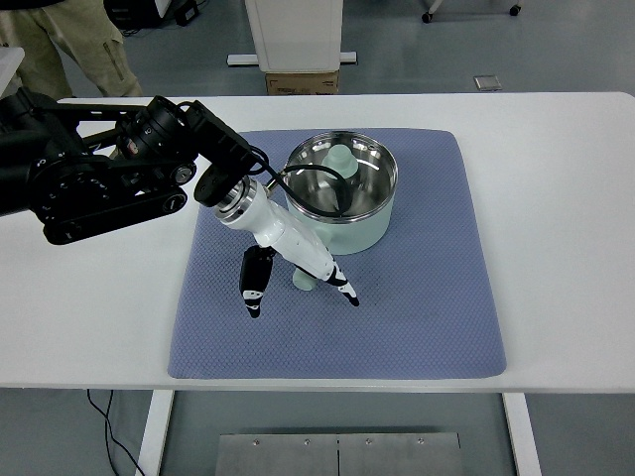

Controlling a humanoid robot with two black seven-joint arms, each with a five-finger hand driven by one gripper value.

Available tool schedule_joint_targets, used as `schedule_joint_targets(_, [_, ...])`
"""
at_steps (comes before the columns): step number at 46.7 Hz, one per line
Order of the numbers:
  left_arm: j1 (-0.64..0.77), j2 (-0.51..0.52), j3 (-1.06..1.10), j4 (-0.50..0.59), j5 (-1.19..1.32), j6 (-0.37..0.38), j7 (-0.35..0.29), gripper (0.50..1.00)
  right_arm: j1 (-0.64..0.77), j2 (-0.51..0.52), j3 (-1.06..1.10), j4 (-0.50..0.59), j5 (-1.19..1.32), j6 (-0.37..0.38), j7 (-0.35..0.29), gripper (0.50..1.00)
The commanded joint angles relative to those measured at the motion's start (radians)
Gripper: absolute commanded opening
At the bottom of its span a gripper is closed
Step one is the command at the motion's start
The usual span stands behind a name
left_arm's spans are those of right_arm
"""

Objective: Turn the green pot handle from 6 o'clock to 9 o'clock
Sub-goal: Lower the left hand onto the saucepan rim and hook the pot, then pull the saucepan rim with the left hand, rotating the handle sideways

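Note:
The pale green pot [365,230] with a steel inside stands at the back middle of the blue mat [417,297]. Its green handle [304,282] points toward the front, slightly left, and only its end shows. My left hand [301,296], white with black fingertips, lies over the handle. Its fingers are spread, with one fingertip [254,297] left of the handle and another [348,296] right of it, not closed on it. The right arm is out of view.
The mat lies on a white table [556,198]. The black left arm [99,178] spans the table's left part, and its cable [317,174] crosses the pot's rim. A person's legs [60,50] stand at the back left. A white stand and a box [303,82] are behind the table.

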Motion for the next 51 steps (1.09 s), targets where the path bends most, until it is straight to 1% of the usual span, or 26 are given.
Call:
schedule_joint_targets(1, [-0.010,0.000,0.013,0.000,0.021,0.000,-0.002,1.000,0.000,0.000,0.000,0.000,0.000,-0.001,0.000,1.000])
schedule_joint_targets(20, [-0.027,0.003,0.046,0.003,0.118,0.005,-0.009,1.000,0.000,0.000,0.000,0.000,0.000,-0.001,0.000,1.000])
schedule_joint_targets(45, [-0.086,0.024,0.092,0.005,0.212,0.006,-0.009,1.000,0.000,0.000,0.000,0.000,0.000,0.000,0.000,1.000])
schedule_joint_targets(51, [-0.096,0.028,0.114,0.005,0.242,0.008,-0.020,1.000,0.000,0.000,0.000,0.000,0.000,0.000,0.001,1.000])
